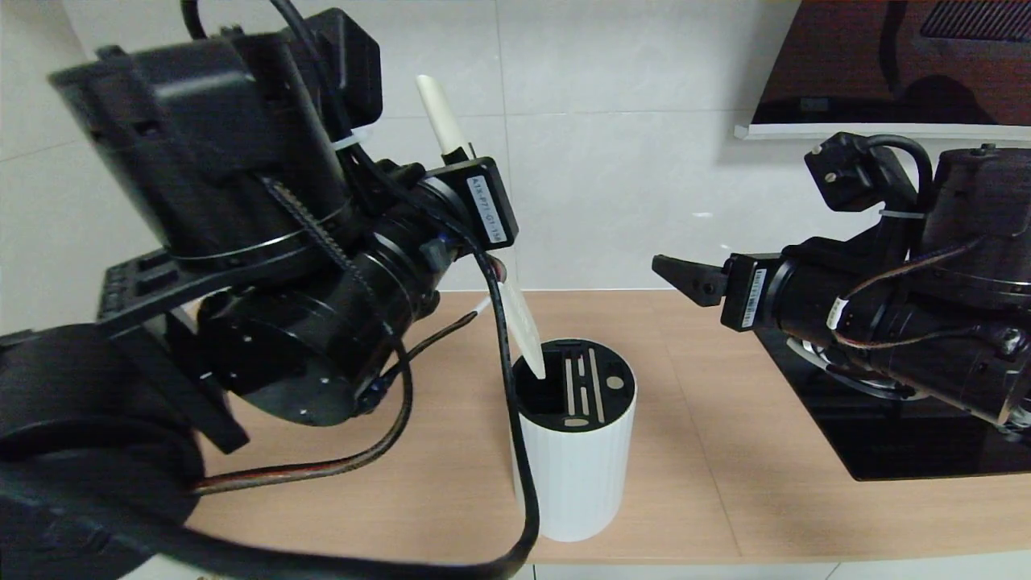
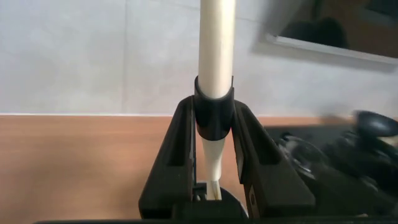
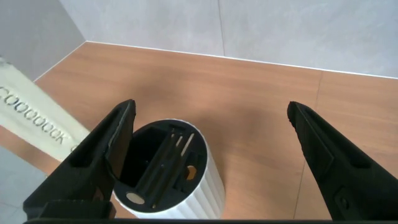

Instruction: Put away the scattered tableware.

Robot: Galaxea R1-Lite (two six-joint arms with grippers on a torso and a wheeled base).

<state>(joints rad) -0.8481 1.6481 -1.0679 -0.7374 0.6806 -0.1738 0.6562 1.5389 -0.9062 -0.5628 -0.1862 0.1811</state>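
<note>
Head view, centre: a utensil (image 1: pixel 525 326), gripped by the left claw (image 2: pixel 214 115), is tipped into the holder (image 1: pixel 576 475), not yet released; the right claw (image 3: pixel 211 118) is spread wide, empty.

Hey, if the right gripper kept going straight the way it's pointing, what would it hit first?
The right gripper would probably meet the cream utensil in the left gripper, above the white holder; depth is unclear.

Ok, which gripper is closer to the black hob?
Right. The right gripper hangs open above the counter, just off the hob's left edge. The left gripper is farther left, beyond the holder, shut on a cream utensil whose tip is in the holder.
</note>
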